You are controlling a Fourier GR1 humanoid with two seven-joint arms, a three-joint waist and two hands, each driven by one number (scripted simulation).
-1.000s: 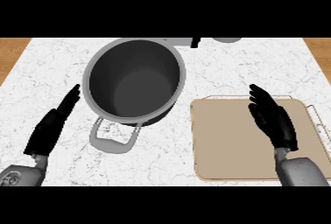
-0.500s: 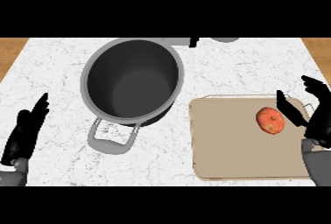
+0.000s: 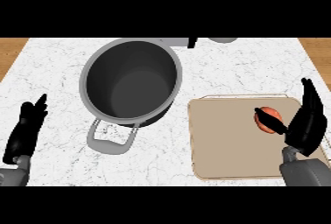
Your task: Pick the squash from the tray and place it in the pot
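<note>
While the squash (image 3: 268, 119) sat on the tray (image 3: 226, 144), over toward its right side, you had barely opened the account on this one. Nothing was in the pot (image 3: 132, 83) at that moment; its dark inside showed bare, and it stood to the left of the tray and a little farther away, with one grey handle pointing toward the near edge of the counter (image 3: 58, 65).

Your right hand (image 3: 305, 122) was right there beside the squash, on its right, fingers stretched out long and spread rather than curled. The thumb reached across the near side of the squash and looked to be touching it, but no fingers had wrapped round it, so you had no grasp yet as far as I could judge.

Your left hand (image 3: 26, 129) rested at the near left, fingers straight and pointing up, well apart from pot and tray alike, holding nothing.

So the tally, by my reading: approach made, and everything else left to do. You had to close on the squash, lift it off the tray, carry it left and away to the pot, and let it go inside.
</note>
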